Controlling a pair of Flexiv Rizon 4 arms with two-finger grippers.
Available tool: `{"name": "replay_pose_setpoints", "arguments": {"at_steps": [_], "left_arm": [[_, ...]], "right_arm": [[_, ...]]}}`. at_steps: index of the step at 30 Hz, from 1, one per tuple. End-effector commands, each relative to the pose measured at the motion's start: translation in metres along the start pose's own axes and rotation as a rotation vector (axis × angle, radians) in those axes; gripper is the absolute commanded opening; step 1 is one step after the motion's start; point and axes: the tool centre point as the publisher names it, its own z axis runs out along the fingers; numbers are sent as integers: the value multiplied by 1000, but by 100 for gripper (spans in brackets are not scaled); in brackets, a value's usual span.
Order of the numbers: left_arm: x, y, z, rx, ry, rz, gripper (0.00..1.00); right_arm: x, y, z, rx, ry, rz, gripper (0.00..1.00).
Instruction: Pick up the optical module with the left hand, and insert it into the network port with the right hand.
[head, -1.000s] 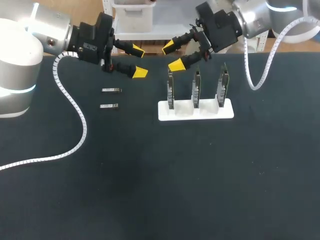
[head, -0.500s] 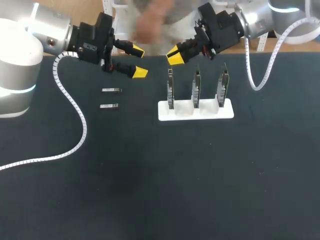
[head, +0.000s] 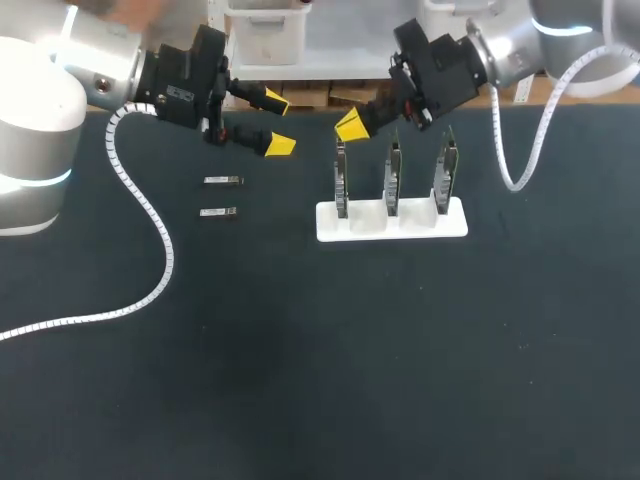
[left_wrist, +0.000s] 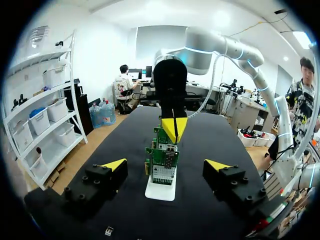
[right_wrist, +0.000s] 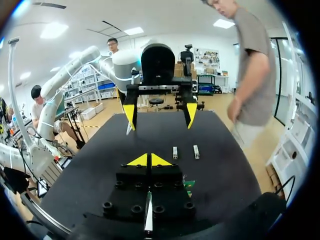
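Since a second ago my right jaws have come together, yellow tips touching on nothing, by the top of the leftmost board; my left jaws have not moved. On the black desk (head: 300, 380), toward its left side, lie two small silver optical modules, the nearer module (head: 218, 212) and the farther module (head: 223, 181), slightly apart. Right of them a white rack (head: 400, 225) holds three upright green circuit boards (head: 392, 175). Beyond the modules, near the far edge, my left jaws hang apart and empty. The pick comes first, I judge. I should descend square over one module, straddle its long sides, and close without nudging its neighbour.
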Motion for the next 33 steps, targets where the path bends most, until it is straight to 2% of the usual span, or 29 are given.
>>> {"name": "replay_pose_setpoints", "arguments": {"at_steps": [1, 7, 18, 33], "left_arm": [[-1, -1, 0, -2, 5, -3, 100], [-1, -1, 0, -2, 5, -3, 100], [-1, -1, 0, -2, 5, -3, 100], [-1, -1, 0, -2, 5, -3, 100]], "right_arm": [[7, -3, 4, -1, 5, 8, 0], [11, -3, 7, -5, 9, 20, 0], [-10, -1, 1, -11, -32, -34, 0], [10, -3, 10, -26, -6, 3, 0]]}}
